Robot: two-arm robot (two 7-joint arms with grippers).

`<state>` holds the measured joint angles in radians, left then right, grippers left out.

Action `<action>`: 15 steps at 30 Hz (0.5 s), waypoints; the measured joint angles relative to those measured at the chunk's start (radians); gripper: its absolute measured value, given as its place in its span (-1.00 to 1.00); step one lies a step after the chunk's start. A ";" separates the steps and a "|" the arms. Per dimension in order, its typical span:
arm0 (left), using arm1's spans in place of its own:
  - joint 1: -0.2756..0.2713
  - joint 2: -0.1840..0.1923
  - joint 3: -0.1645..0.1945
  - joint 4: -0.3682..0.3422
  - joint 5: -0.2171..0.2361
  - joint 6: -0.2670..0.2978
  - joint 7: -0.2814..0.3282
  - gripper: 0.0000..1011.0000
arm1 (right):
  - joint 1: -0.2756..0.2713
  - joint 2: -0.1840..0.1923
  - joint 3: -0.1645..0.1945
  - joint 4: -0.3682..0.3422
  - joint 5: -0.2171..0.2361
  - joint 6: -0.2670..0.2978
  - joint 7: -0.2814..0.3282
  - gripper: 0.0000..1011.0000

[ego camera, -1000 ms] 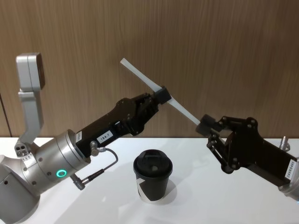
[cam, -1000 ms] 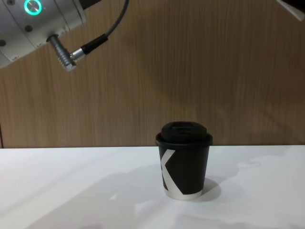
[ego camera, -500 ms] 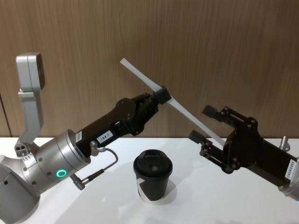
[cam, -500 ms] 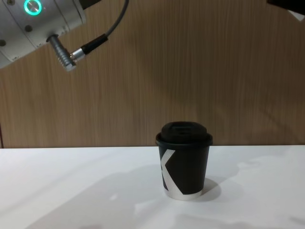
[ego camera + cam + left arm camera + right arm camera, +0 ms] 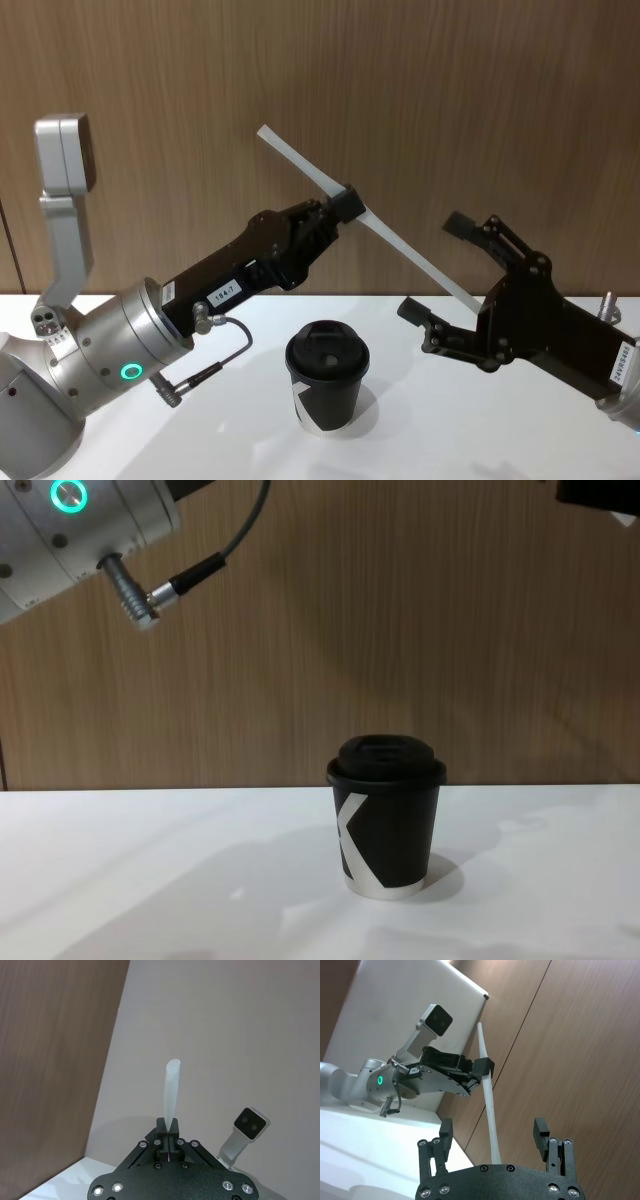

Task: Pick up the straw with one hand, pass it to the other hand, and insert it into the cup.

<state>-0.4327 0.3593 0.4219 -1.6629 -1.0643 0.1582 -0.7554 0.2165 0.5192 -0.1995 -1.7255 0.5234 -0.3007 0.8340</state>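
Observation:
My left gripper is shut on the white straw, holding it slanted in the air above the table. The straw's lower end lies between the spread fingers of my right gripper, which is open and not touching it. In the right wrist view the straw runs up from between my right gripper toward the left gripper. In the left wrist view the straw sticks out of the shut left gripper. The black lidded cup stands upright on the table below both grippers.
The white table stretches around the cup, with a wood-panel wall close behind it. A grey camera post rises at the left. My left arm's silver body hangs at the chest view's upper left.
My right gripper has opened wide, and its fingers now straddle the straw's lower end. The left gripper, the straw and the cup have stayed in place.

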 joint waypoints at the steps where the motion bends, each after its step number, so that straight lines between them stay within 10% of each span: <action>1: 0.000 0.001 0.000 -0.001 0.001 -0.001 0.004 -0.98 | 0.000 0.000 0.000 0.000 0.000 0.000 0.000 0.98; 15: 0.004 0.043 0.011 -0.048 0.088 -0.009 0.120 -0.98 | 0.000 0.000 0.000 0.000 0.000 0.000 0.000 0.98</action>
<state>-0.4283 0.4021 0.4334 -1.7114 -0.9766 0.1490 -0.6351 0.2165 0.5193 -0.1995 -1.7254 0.5234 -0.3007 0.8339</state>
